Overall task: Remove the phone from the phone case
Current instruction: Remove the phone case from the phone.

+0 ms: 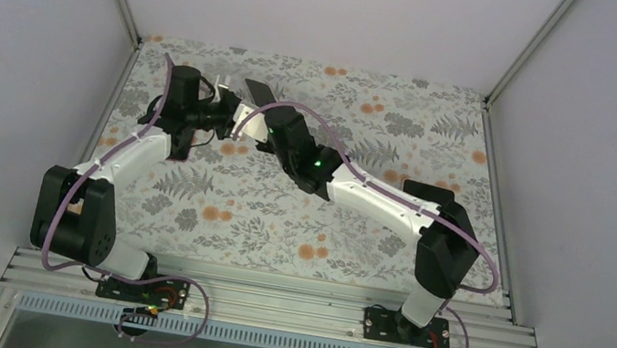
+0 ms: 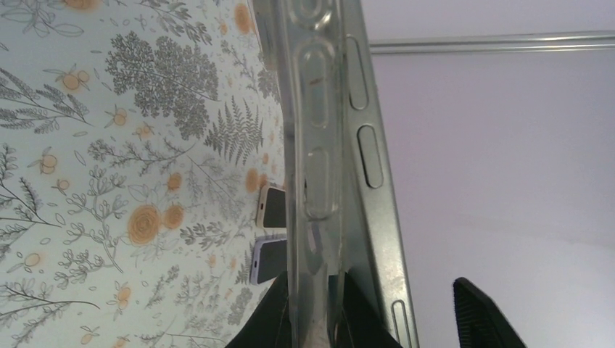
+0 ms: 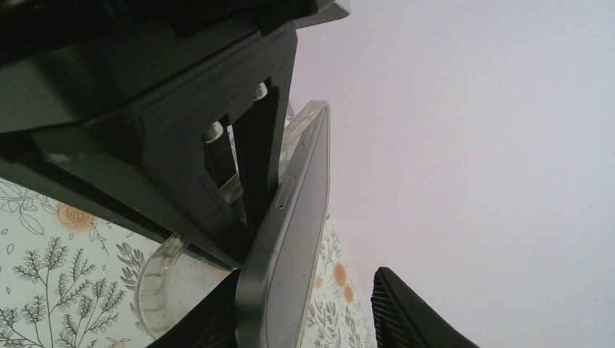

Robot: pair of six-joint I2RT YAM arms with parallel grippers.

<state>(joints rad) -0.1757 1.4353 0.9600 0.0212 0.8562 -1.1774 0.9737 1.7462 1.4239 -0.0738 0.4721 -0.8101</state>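
Floral desk (image 1: pixel 279 225) is lying below both hands. My left hand (image 2: pixel 313 320) is pinching the clear phone case (image 2: pixel 315 181) at its edge; my right hand (image 3: pixel 308 315) is standing half open around the phone (image 3: pixel 290 239), one finger (image 3: pixel 207 326) touching, the other apart. I am judging the phone stiff, slick, breakable, the case bendy: better gripping its long edges. Both wrist views are showing that gap

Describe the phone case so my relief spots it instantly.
On the flowered table cover, look toward the far edge, left of centre. The left fingers pinch the transparent plastic phone case there. Unlike the dark grey slab-shaped phone against it, you see through it.
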